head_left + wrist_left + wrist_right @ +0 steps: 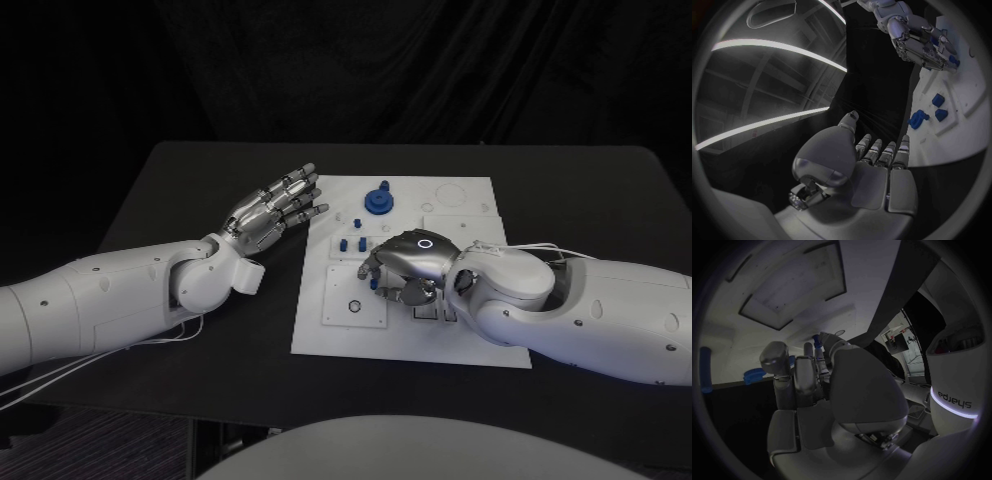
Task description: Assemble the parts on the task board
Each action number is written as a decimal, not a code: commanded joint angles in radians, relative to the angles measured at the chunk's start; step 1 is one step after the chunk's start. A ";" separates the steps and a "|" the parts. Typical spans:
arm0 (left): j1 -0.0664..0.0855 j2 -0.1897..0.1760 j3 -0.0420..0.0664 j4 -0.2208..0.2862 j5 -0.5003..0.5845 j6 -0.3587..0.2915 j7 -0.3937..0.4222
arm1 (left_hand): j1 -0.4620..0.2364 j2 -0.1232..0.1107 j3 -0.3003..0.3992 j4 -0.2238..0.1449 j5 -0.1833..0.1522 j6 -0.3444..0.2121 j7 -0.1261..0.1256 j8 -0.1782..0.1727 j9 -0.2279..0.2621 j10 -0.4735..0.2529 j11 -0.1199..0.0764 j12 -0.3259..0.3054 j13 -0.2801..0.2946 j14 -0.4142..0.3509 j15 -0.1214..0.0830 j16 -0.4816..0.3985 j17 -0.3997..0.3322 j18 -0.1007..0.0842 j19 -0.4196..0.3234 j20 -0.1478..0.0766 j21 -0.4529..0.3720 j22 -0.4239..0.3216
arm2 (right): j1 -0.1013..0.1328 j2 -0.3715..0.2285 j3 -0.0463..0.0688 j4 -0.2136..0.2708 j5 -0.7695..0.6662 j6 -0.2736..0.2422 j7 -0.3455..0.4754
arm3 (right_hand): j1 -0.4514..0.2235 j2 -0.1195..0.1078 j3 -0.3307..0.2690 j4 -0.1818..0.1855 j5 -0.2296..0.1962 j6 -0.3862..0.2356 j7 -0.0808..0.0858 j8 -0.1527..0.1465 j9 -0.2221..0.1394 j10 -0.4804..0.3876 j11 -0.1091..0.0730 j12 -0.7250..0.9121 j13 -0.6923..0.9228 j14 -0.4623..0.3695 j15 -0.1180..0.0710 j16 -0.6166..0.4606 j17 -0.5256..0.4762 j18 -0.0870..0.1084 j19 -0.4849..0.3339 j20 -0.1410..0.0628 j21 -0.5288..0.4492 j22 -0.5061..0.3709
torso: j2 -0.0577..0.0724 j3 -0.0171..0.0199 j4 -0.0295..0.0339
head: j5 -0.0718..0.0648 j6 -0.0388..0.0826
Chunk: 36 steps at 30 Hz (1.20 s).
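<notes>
Black table [173, 200], dark curtain [346, 70] behind

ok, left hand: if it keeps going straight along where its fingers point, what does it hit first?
Probably the task board itself. The left hand is open, fingers aimed down toward the far left part of the task board. The blue part sits off that line. The hand's height is unclear.

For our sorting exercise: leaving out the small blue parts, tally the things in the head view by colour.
Silver: 2, left hand, right hand
White: 3, task board, left arm, right arm
Black: 1, table
Total: 6
</notes>
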 commanded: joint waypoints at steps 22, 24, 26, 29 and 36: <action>-0.006 -0.026 0.001 0.040 0.005 -0.012 0.120 | -0.008 -0.001 0.010 0.006 0.004 0.029 0.014 0.005 0.005 0.004 -0.002 0.014 0.002 -0.006 -0.011 0.002 0.000 0.006 -0.007 -0.011 0.003 -0.006 | 0.066 -0.103 0.000 0.070 0.126 -0.060 -0.027 | -0.032 -0.011 -0.032 0.037 -0.045 0.009 0.031 -0.020 -0.037 -0.037 0.016 -0.054 -0.036 0.058 0.026 0.081 0.094 -0.022 0.066 0.020 0.129 0.147 | 0.001 0.0000 -0.0003 | -0.011 0.000; -0.006 -0.031 0.001 0.048 0.004 -0.021 0.130 | -0.009 -0.001 0.009 0.007 0.004 0.032 0.013 0.005 0.005 0.005 -0.001 0.016 0.003 -0.007 -0.013 0.002 0.000 0.006 -0.008 -0.013 0.002 -0.008 | 0.082 -0.120 0.000 0.077 0.146 -0.056 -0.036 | -0.042 -0.010 -0.047 0.045 -0.075 0.004 0.037 -0.026 -0.048 -0.051 0.021 -0.075 -0.051 0.057 0.031 0.080 0.091 -0.021 0.066 0.025 0.127 0.146 | 0.001 0.0000 -0.0002 | -0.013 0.000; -0.006 -0.037 0.001 0.056 -0.006 -0.038 0.145 | -0.030 -0.003 -0.010 0.035 -0.009 0.045 0.007 0.006 0.006 0.013 -0.002 0.026 0.004 -0.010 -0.029 0.000 -0.001 0.002 -0.022 -0.033 -0.005 -0.022 | 0.102 -0.145 0.000 0.084 0.168 -0.055 -0.047 | -0.054 -0.009 -0.072 0.056 -0.102 -0.009 0.037 -0.035 -0.063 -0.070 0.024 -0.099 -0.070 0.057 0.032 0.082 0.092 -0.020 0.066 0.029 0.127 0.145 | 0.001 0.0004 -0.0007 | -0.015 0.000; -0.006 -0.044 0.001 0.063 -0.027 -0.067 0.164 | -0.044 -0.001 -0.023 0.070 -0.034 0.045 0.002 0.004 0.005 0.017 -0.002 0.031 0.004 -0.017 -0.039 -0.003 -0.002 -0.006 -0.039 -0.053 -0.014 -0.042 | 0.123 -0.173 0.000 0.081 0.187 -0.059 -0.060 | -0.044 -0.005 -0.109 0.067 -0.116 -0.051 0.031 -0.040 -0.097 -0.094 0.030 -0.140 -0.109 0.067 0.030 0.097 0.109 -0.025 0.079 0.029 0.158 0.152 | -0.001 0.0003 -0.0004 | -0.021 0.000; -0.006 -0.047 0.001 0.069 -0.044 -0.108 0.192 | -0.055 -0.005 -0.062 0.228 -0.148 0.061 0.018 0.002 0.004 0.026 -0.021 0.031 0.004 -0.034 -0.080 -0.011 -0.009 -0.021 -0.091 -0.106 -0.049 -0.129 | 0.134 -0.203 0.000 0.049 0.201 -0.048 -0.081 | -0.032 -0.006 -0.137 0.082 -0.135 -0.051 0.031 -0.035 -0.115 -0.099 0.032 -0.157 -0.134 0.067 0.028 0.097 0.108 -0.025 0.079 0.027 0.159 0.152 | -0.002 -0.0017 -0.0003 | -0.023 0.000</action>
